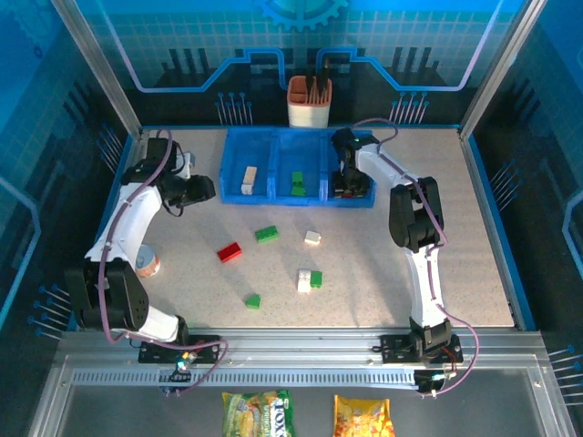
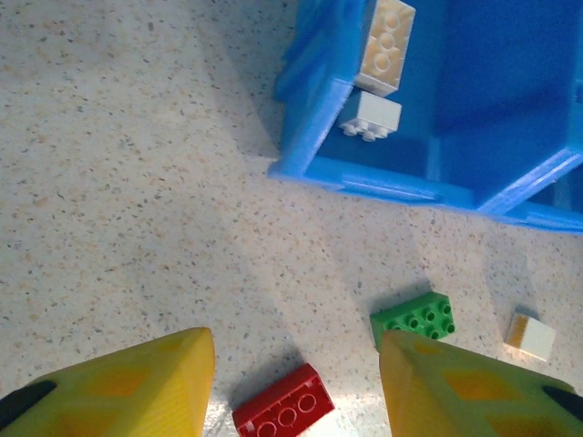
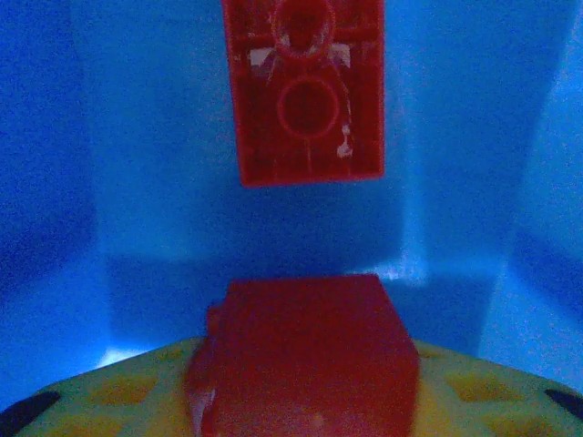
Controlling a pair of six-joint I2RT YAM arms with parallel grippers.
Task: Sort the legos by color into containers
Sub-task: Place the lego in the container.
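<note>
The blue three-compartment tray [image 1: 273, 196] stands at the back centre. Its left compartment holds a cream brick [image 2: 387, 45] and a white brick [image 2: 369, 116], and a green brick [image 1: 297, 182] lies in the middle one. My right gripper [image 1: 346, 185] is down in the right compartment, open around a red brick [image 3: 305, 364], with another red brick [image 3: 305, 91] lying just beyond. My left gripper [image 2: 296, 341] hangs open left of the tray, above bare table. On the table lie a red brick [image 2: 282, 403], a green brick [image 2: 414, 319], a white brick [image 2: 531, 335], a white-and-green pair [image 1: 310, 279] and a small green brick [image 1: 252, 299].
An orange-and-white holder cup [image 1: 310, 102] stands behind the tray. Two snack packets [image 1: 260, 414] [image 1: 363, 417] lie on the near ledge in front of the arm bases. A small round orange object [image 1: 148, 264] sits beside the left arm.
</note>
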